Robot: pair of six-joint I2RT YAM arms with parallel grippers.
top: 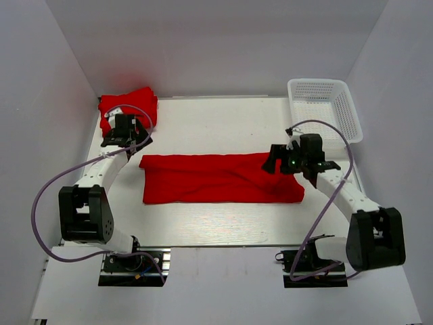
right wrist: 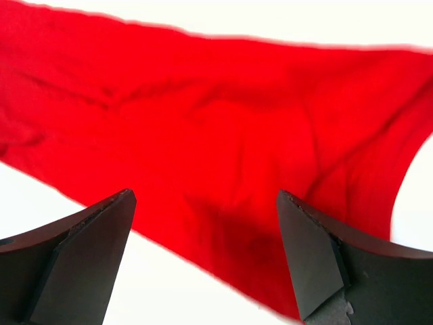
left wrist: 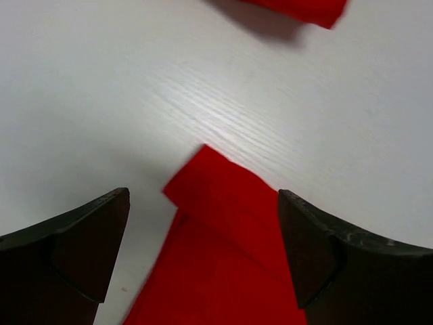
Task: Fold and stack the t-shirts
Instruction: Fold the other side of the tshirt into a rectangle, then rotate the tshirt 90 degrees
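One red t-shirt [top: 220, 177] lies flat across the middle of the table, folded into a long strip. A second folded red t-shirt [top: 128, 107] sits at the far left corner. My left gripper [top: 126, 137] hovers between them, open and empty; in the left wrist view [left wrist: 201, 196] a layered red shirt corner [left wrist: 223, 237] lies below between its fingers, and an edge of another red shirt [left wrist: 298, 8] shows at the top. My right gripper [top: 274, 161] is open and empty over the strip's right end; in the right wrist view [right wrist: 204, 195] the shirt [right wrist: 216, 128] crosses the frame.
A white mesh basket [top: 325, 108] stands at the far right corner, just beyond the right arm. White walls enclose the table on the left, back and right. Bare table [top: 216, 125] shows between the strip and the back wall.
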